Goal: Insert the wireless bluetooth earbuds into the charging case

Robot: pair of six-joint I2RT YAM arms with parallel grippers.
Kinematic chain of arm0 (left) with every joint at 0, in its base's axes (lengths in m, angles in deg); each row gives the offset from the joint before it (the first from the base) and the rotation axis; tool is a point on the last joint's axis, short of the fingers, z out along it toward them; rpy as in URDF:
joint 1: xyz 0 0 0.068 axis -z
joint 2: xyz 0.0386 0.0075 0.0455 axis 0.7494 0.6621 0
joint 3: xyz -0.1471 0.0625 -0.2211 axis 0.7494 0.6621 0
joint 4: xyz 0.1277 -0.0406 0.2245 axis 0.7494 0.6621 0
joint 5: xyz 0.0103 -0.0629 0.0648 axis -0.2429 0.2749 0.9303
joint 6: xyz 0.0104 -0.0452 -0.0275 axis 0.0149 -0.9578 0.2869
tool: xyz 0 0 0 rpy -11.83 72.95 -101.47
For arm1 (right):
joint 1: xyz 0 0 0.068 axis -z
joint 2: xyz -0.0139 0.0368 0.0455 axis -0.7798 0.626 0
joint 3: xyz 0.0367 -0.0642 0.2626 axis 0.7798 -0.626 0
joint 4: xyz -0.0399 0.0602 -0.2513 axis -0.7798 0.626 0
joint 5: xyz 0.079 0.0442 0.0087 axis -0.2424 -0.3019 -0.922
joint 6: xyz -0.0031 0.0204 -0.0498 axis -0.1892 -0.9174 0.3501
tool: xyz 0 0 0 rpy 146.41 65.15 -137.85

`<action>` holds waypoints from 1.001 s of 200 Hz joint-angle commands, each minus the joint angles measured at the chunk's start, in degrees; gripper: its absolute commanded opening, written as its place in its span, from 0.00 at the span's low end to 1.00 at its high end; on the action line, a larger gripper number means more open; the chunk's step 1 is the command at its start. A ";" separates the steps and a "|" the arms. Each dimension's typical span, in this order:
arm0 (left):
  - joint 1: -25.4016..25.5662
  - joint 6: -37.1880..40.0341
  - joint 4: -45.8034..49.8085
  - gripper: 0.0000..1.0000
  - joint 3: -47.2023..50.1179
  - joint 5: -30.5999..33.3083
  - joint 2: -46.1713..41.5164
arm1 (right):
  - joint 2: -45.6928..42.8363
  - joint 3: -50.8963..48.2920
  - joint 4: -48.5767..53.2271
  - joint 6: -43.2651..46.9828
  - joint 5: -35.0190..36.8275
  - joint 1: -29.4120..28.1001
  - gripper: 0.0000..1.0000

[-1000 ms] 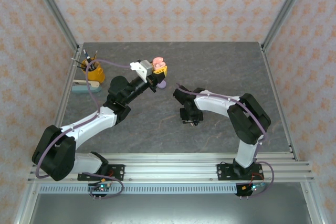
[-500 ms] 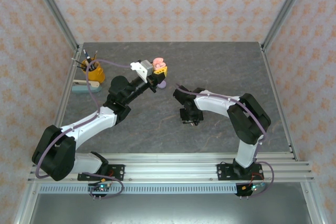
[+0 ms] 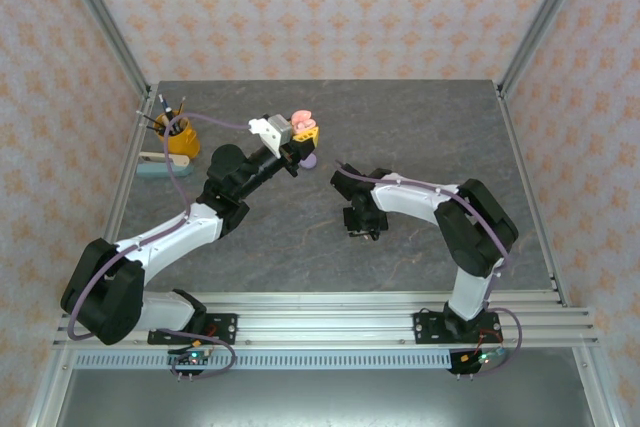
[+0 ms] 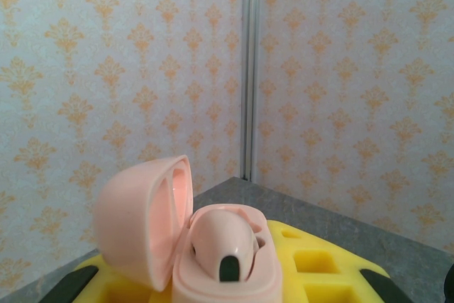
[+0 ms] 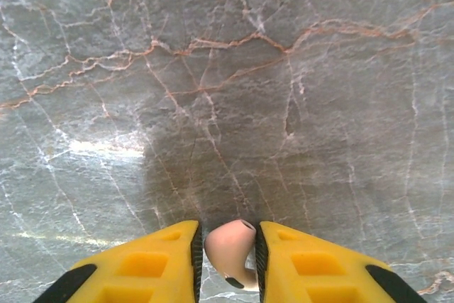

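Observation:
My left gripper is shut on the salmon-pink charging case, held up off the table at the back left. Its lid stands open to the left. One pink earbud sits in the case's well. My right gripper points down at the table near the middle. A second salmon-pink earbud lies on the grey marble between its yellow fingers, with both black pads against its sides. Its stem curves toward the camera.
A lilac-purple object lies on the table just below the left gripper. At the far left stand a yellow cup with pens and a flat pale teal item. Metal frame posts bound the table.
The right gripper's jaws have closed a little onto the pink earbud. The left arm and the case have not moved.

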 commanded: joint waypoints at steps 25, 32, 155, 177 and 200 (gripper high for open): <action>-0.75 0.37 -0.75 0.00 -1.78 0.33 -1.76 | 1.50 -2.81 6.65 0.57 -0.63 -0.34 0.24; -0.72 0.31 -0.55 0.00 -1.82 0.33 -1.76 | 1.54 -2.93 6.44 0.41 -0.64 -0.34 0.23; -0.72 0.67 1.38 0.00 -2.23 0.26 -2.60 | -11.06 -7.64 -1.87 -6.63 4.80 -0.34 0.13; -0.72 0.89 2.00 0.00 -2.67 0.24 -2.60 | -15.33 -9.05 -4.05 -8.56 5.90 -0.25 0.13; -0.77 0.93 2.45 0.00 -3.16 0.16 -2.53 | -20.16 -9.56 -5.86 -10.07 7.05 0.08 0.13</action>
